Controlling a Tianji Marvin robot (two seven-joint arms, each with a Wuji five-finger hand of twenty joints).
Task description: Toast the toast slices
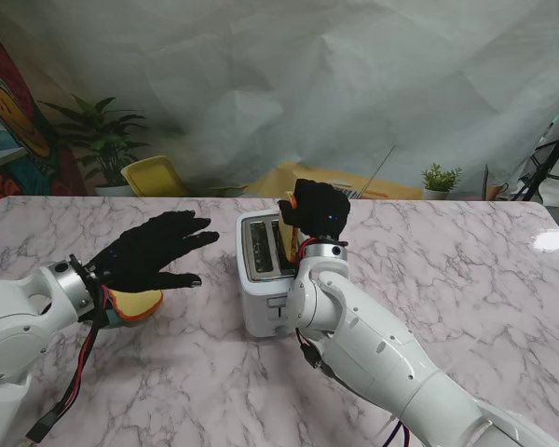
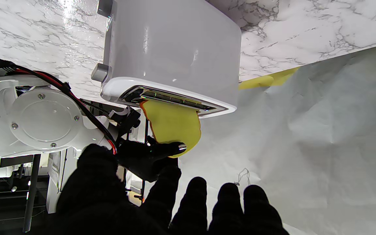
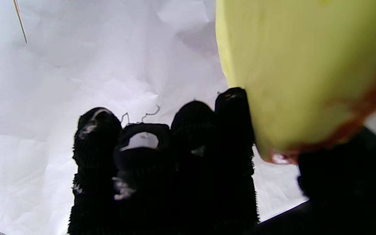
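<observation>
Table (image 1: pixel 466 279): marble top, white w/ grey veins, fills most of stand view; crumpled white sheet hangs behind it.
Right arm (image 1: pixel 373 345): white, comes up from bottom right corner, passes just beside toaster on its right side.
Left arm (image 1: pixel 19 321): white, enters from bottom left, red and black cables hang under wrist.
Toaster (image 1: pixel 265 275): white w/ chrome-rimmed slots on top, near table centre, between the two hands. Left wrist view shows side wall and slot rim (image 2: pixel 175 101).
Left hand (image 1: pixel 149 251): black glove, palm down, fingers straight and spread, grips nothing. Hovers well left of toaster, over the plate.
Right hand (image 1: pixel 319 212): black glove, raised over far end of toaster top, fingers curled onto a toast slice; thumb tip (image 2: pixel 171 147) pressed on slice face.
Toast slice in hand (image 2: pixel 173 125): pale yellow, brown crust edge, standing on edge, one end inside toaster slot, other end in right hand. Close and blurry in right wrist view (image 3: pixel 305 71).
Plate (image 1: pixel 135 305): teal rim, under left hand, mostly hidden, near me at left.
Second toast slice (image 1: pixel 142 300): yellow, lies on plate, partly covered by left wrist.
</observation>
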